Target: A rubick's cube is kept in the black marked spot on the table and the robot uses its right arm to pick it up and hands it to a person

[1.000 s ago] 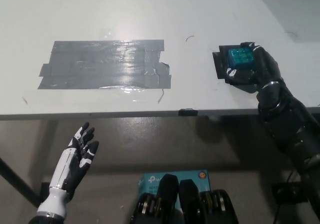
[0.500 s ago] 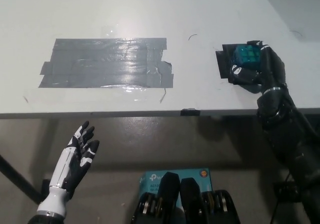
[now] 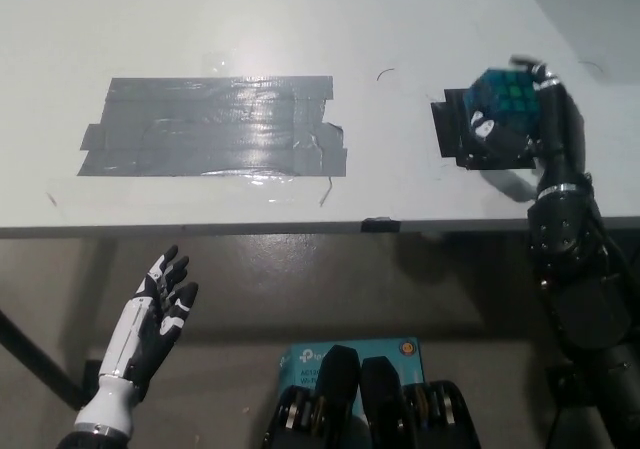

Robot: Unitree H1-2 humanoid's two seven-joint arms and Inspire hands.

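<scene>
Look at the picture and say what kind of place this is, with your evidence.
Probably a robotics lab or workshop. A plain white table carries a grey duct-tape patch and a black marked spot, test markings. A boxed network device lies on the bare concrete floor.

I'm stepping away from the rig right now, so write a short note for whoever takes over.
Right robot hand: shut on the Rubik's cube, over the black marked spot at the table's right side.
Left robot hand: open, held up just in front of the table edge, holding nothing.
Done: the cube is grasped.
Left: carry it to a person and hand it over; no person is in view.
A large grey tape patch lies mid-table, not involved.
</scene>
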